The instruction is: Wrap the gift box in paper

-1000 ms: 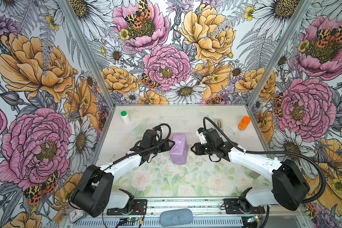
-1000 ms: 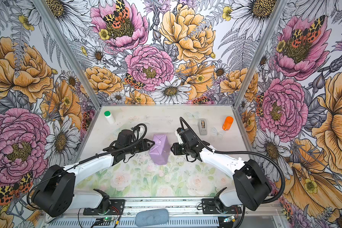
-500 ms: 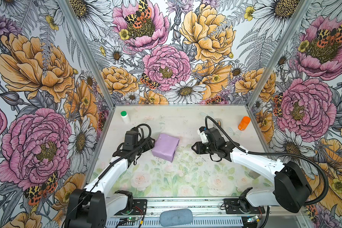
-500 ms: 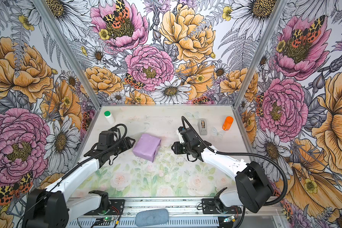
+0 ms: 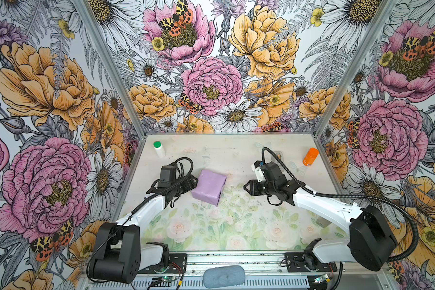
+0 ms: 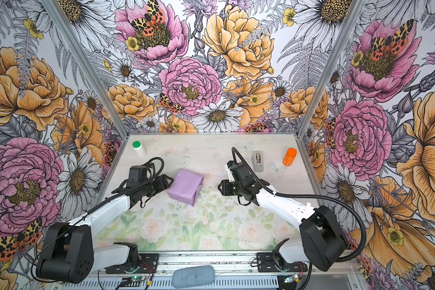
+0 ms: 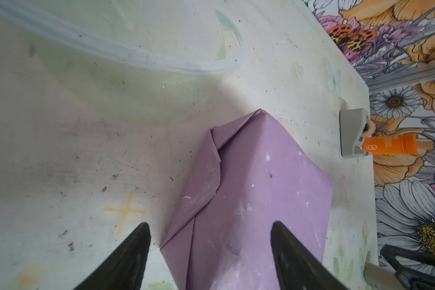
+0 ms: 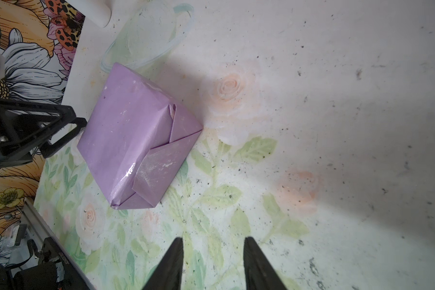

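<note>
Paper, folded fully around the hidden gift box, is shown in both top views mid-worktop, with the left pincer just beside it and the right pincer apart. In the left wrist view, spread jaws flank the paper's near end. In the right wrist view, jaws are parted on nothing.

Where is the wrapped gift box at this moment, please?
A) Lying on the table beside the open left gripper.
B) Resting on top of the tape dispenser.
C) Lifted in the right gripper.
A: the gift box, covered in paper, lies on the table right by the open left gripper, while the right gripper is apart from it and holds nothing.
</note>
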Controlling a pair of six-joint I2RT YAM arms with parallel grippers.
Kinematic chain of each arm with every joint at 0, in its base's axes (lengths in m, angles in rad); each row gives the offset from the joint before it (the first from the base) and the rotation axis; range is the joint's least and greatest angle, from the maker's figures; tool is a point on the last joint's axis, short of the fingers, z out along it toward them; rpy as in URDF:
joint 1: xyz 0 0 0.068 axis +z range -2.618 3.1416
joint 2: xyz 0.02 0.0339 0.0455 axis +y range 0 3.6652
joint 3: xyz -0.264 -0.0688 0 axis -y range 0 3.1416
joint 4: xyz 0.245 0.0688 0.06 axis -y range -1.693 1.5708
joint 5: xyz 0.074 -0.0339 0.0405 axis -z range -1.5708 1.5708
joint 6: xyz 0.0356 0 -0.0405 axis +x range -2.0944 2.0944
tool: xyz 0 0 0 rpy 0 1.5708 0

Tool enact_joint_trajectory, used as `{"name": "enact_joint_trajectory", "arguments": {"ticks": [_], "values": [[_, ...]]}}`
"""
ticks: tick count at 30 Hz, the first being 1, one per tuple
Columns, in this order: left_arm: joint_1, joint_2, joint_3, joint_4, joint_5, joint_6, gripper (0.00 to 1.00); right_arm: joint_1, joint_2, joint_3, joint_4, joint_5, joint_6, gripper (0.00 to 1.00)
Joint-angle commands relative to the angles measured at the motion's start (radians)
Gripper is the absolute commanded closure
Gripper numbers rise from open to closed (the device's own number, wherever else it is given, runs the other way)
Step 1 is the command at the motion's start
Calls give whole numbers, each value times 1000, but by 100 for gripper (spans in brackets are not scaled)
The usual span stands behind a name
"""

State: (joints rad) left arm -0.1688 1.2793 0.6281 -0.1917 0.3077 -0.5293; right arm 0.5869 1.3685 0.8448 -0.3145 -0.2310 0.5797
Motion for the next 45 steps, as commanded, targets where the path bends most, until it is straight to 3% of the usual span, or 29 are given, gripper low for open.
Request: {"name": "enact_joint_trajectory", "arguments": {"ticks": [1,13,20,26,29,31,33,34,35,40,45], "values": [[-70,17,8,109,35,-38,24,-13,-38,-13,19,7,10,58],[-354,96,36,201,-63,-143,25,-72,-133,-71,18,4,24,57],[-394,190,104,218,-66,-122,24,-102,-176,-98,17,12,26,57],[-353,80,155,82,-171,-35,12,-159,-244,-125,17,83,-25,56],[-292,-53,125,32,-310,23,1,-191,-290,-151,41,255,-66,52],[-249,-147,86,40,-430,78,1,-208,-318,-188,107,366,-93,50],[-194,-239,37,81,-506,137,1,-237,-345,-219,173,474,-110,35],[-175,-275,12,110,-548,168,1,-250,-354,-235,210,511,-124,8],[-156,-310,-12,137,-577,206,1,-267,-363,-259,259,530,-142,1],[-103,-406,-159,318,-677,409,1,-363,-368,-350,468,537,-219,1],[-7,-393,-304,523,-673,444,1,-468,-298,-412,646,530,-336,0]]}}
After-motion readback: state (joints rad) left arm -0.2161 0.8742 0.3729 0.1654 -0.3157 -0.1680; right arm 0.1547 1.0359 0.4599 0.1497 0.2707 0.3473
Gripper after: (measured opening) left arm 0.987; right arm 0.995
